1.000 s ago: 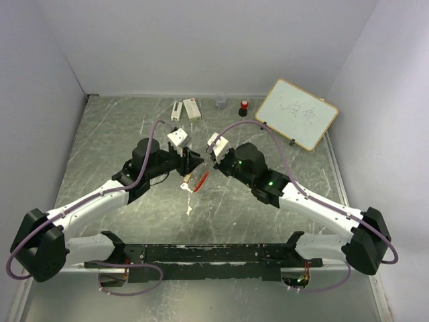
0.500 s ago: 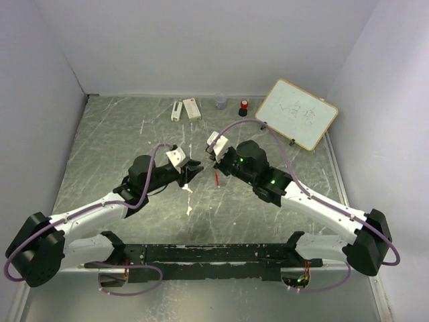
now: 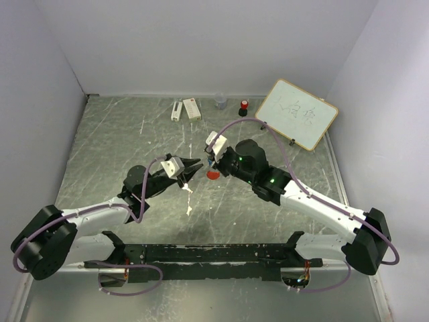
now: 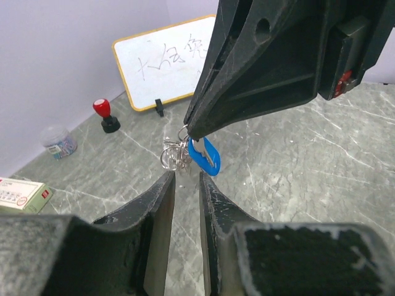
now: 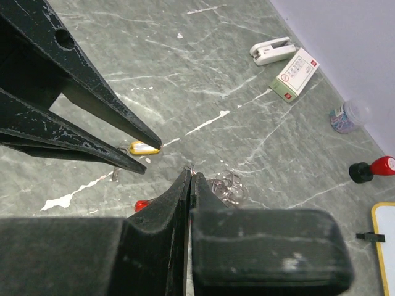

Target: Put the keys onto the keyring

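Red tag (image 5: 142, 205) of keyring (image 5: 225, 185): one end visible only, rest behind right gripper (image 5: 189, 180) finger. Yellow key (image 5: 143, 148) tag: far end masked by left gripper (image 5: 152, 157) fingertip; touching or merely behind, cannot tell. Small grey bit (image 5: 116, 174) beside that fingertip: too small to name. Keyring loops in left wrist view: tangled, count unreadable. Whiteboard (image 4: 162, 65): right part covered by right gripper, writing illegible. Box (image 4: 21, 192): cut by left edge, print blurred. Jar (image 4: 58, 140): blurred, contents unclear. Stamp (image 5: 370, 168): red cap clipped by right edge.
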Available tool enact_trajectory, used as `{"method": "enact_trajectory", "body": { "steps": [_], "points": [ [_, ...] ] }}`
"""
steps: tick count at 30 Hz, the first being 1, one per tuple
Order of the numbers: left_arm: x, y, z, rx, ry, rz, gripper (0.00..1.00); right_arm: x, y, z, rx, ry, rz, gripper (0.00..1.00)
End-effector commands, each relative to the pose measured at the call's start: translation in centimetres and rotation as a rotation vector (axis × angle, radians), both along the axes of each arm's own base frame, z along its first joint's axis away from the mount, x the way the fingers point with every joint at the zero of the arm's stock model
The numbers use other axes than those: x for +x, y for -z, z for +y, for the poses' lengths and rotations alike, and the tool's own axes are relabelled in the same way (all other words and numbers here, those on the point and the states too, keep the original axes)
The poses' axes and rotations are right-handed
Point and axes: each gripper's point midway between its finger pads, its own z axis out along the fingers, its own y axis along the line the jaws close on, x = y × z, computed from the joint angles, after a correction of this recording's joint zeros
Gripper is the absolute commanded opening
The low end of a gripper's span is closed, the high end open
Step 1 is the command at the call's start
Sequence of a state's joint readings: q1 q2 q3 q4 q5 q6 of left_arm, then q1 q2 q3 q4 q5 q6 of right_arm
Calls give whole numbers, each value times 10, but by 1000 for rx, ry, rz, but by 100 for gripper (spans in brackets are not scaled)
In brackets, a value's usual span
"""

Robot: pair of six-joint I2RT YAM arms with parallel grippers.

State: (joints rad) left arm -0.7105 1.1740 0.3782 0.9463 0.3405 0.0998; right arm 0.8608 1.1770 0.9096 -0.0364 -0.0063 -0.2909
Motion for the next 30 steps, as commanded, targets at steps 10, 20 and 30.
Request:
{"method": "enact_trajectory", "body": {
  "steps": [10, 20, 30],
  "points": [
    [-6, -21, -20, -33, 92, -134, 25, -6, -14, 2, 33, -35, -3, 0],
    [7, -12, -20, -14, 44, -114, 24, -9, -11, 4, 26, -57, 4, 0],
    [14, -8, -22, -9, 21, -106, 23, -10, -9, 4, 18, -64, 5, 0]
  ]
}}
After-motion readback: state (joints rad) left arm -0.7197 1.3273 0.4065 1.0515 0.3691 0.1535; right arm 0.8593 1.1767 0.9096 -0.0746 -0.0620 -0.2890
